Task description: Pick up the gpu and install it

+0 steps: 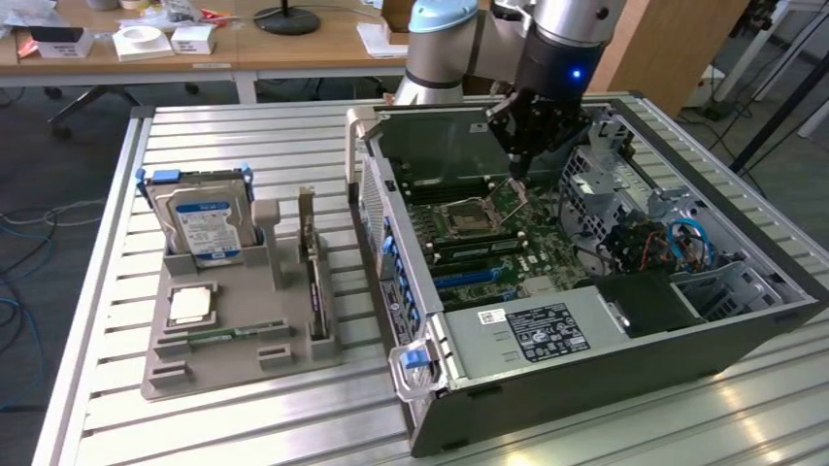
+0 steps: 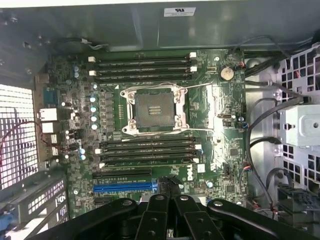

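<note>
Gripper (image 1: 517,186) seen shut, empty, over mobo (image 1: 518,243) in PC case (image 1: 609,383); gpu (image 1: 316,286) stood in 1 tray (image 1: 214,354) slot, well apart, exterior view's left.

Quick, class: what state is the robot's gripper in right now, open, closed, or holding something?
Gripper: closed; it hangs over the circuit board inside the open computer case.

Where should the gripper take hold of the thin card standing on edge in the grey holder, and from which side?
Probably the top long edge, coming straight down. The card stands on edge in a slot of the grey holder, so its two flat faces are free above for pinching, while its lower edge sits in the slot.
</note>
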{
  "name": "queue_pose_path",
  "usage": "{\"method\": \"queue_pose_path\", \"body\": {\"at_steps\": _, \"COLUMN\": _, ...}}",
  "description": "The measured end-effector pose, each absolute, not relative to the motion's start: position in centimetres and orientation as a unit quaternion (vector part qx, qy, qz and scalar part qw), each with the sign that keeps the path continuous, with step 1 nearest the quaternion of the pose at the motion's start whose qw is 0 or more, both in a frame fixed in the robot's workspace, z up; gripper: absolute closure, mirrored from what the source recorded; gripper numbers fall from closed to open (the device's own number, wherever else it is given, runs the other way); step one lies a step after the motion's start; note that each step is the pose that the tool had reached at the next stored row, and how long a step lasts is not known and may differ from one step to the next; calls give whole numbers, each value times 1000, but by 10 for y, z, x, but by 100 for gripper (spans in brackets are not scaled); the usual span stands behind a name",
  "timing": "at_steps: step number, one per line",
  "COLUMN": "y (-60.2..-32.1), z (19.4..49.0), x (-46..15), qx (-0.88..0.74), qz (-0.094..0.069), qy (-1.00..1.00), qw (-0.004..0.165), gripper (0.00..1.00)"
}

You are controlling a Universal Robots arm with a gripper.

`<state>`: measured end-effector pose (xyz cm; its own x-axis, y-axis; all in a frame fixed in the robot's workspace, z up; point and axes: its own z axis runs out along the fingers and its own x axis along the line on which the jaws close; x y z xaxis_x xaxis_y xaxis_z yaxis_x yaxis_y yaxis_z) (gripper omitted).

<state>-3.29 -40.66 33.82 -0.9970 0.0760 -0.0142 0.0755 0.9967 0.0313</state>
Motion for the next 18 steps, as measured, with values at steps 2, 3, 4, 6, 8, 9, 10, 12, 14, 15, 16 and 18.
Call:
{"method": "queue_pose_path", "body": {"at_steps": 2, "y": -407, "z": 338, "x": -33, "qx": 38, "qz": 15, "qy": 999, "qw": 8, "gripper": 90}}
{"method": "queue_pose_path", "body": {"at_steps": 3, "y": -407, "z": 338, "x": -33, "qx": 38, "qz": 15, "qy": 999, "qw": 7, "gripper": 90}}
{"method": "queue_pose_path", "body": {"at_steps": 4, "y": -407, "z": 340, "x": -33, "qx": 38, "qz": 16, "qy": 999, "qw": 7, "gripper": 90}}
{"method": "queue_pose_path", "body": {"at_steps": 6, "y": -407, "z": 347, "x": -33, "qx": 38, "qz": 17, "qy": 999, "qw": 7, "gripper": 90}}
{"method": "queue_pose_path", "body": {"at_steps": 8, "y": -407, "z": 354, "x": -33, "qx": 38, "qz": 19, "qy": 999, "qw": 7, "gripper": 90}}
{"method": "queue_pose_path", "body": {"at_steps": 9, "y": -408, "z": 358, "x": -33, "qx": 38, "qz": 20, "qy": 999, "qw": 6, "gripper": 90}}
{"method": "queue_pose_path", "body": {"at_steps": 10, "y": -408, "z": 362, "x": -33, "qx": 38, "qz": 21, "qy": 999, "qw": 6, "gripper": 90}}
{"method": "queue_pose_path", "body": {"at_steps": 12, "y": -408, "z": 369, "x": -33, "qx": 38, "qz": 23, "qy": 999, "qw": 6, "gripper": 90}}
{"method": "queue_pose_path", "body": {"at_steps": 14, "y": -408, "z": 375, "x": -33, "qx": 38, "qz": 25, "qy": 999, "qw": 6, "gripper": 90}}
{"method": "queue_pose_path", "body": {"at_steps": 15, "y": -410, "z": 376, "x": -33, "qx": 38, "qz": 25, "qy": 999, "qw": 6, "gripper": 90}}
{"method": "queue_pose_path", "body": {"at_steps": 16, "y": -412, "z": 376, "x": -33, "qx": 38, "qz": 25, "qy": 999, "qw": 6, "gripper": 90}}
{"method": "queue_pose_path", "body": {"at_steps": 18, "y": -418, "z": 376, "x": -33, "qx": 38, "qz": 24, "qy": 999, "qw": 6, "gripper": 90}}
